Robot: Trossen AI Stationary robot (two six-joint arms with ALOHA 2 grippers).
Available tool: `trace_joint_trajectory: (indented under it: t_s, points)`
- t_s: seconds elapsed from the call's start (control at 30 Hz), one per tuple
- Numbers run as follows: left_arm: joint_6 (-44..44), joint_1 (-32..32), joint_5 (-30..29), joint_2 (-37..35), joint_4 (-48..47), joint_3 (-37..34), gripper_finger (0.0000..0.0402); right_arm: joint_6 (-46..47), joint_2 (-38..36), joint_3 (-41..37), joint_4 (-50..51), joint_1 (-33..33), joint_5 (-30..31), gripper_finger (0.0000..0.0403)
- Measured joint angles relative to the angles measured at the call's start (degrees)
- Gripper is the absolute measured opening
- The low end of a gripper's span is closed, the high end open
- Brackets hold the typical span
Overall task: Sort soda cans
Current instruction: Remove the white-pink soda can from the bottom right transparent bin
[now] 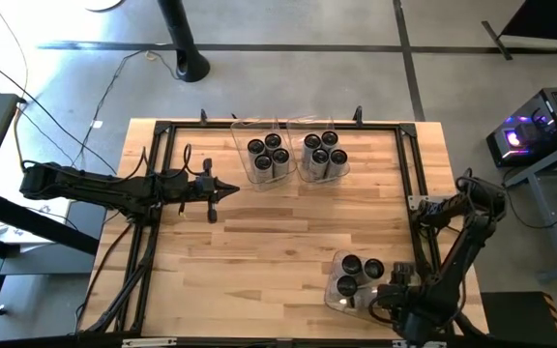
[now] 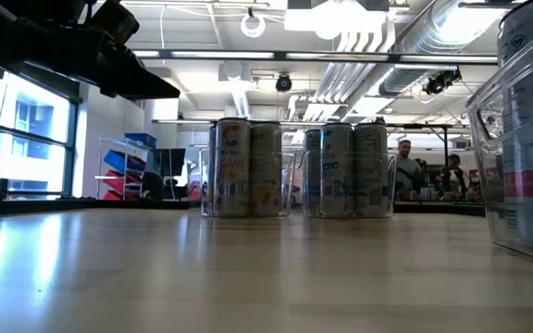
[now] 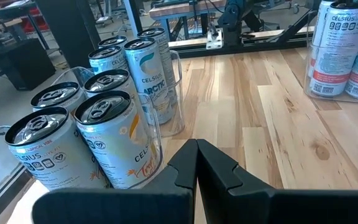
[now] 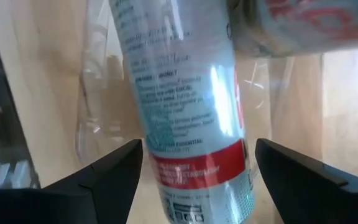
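Eight soda cans (image 1: 268, 155) already stand sorted in two far bins (image 1: 243, 166), well ahead of my right tool (image 1: 383, 295). Its fingers straddle, spread, one of seemingly three cans in the near bin (image 1: 334, 299); left tool (image 1: 222, 191) waits pressed together.

1. Grey concrete floor (image 1: 307, 87) surrounds the pale wood tabletop (image 1: 278, 242).
2. Exposed silver ducts (image 2: 452, 37) cross the ceiling.
3. Bright windows (image 2: 26, 139) stand at one side.
4. People (image 2: 405, 166) stand in the far background.
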State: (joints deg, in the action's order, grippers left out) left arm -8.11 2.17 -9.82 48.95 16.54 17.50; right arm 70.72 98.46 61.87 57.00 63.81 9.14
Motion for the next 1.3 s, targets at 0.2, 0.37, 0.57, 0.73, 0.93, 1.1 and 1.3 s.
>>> trace_joint_trajectory:
  t_s: [0.2, 0.37, 0.57, 0.73, 0.93, 1.1, 1.3]
  points:
    - [0.0, 0.0, 0.0, 0.0, 0.0, 0.0, 0.0, -0.3, 0.4, 4.0, 4.0, -2.6, 1.2, 0.0307]
    - [0.0, 0.0, 0.0, 0.0, 0.0, 0.0, 0.0, -2.2, 0.4, 7.2, 9.0, -5.0, 0.1, 0.0307]
    - [0.0, 0.0, 0.0, 0.0, -0.1, 0.0, 0.0, -6.2, 0.4, 3.0, 2.3, -6.3, -4.5, 0.0307]
    - [0.0, 0.0, 0.0, 0.0, -0.3, 0.0, 0.0, -6.7, 0.3, -2.3, -4.6, -6.4, -6.2, 0.0307]
    - [0.1, 0.0, 0.0, 0.0, -0.3, 0.0, 0.0, -9.0, -0.1, -7.2, -10.9, -6.4, -5.6, 0.0304]
    - [0.4, 0.0, 0.0, 0.0, -0.3, 0.0, 0.0, -9.1, 0.1, -6.0, -9.8, -7.0, -7.2, 0.0252]
    - [0.4, 0.0, 0.0, 0.0, 0.1, 0.0, 0.0, -8.9, 0.4, -0.3, -6.7, -7.7, -9.8, 0.0234]
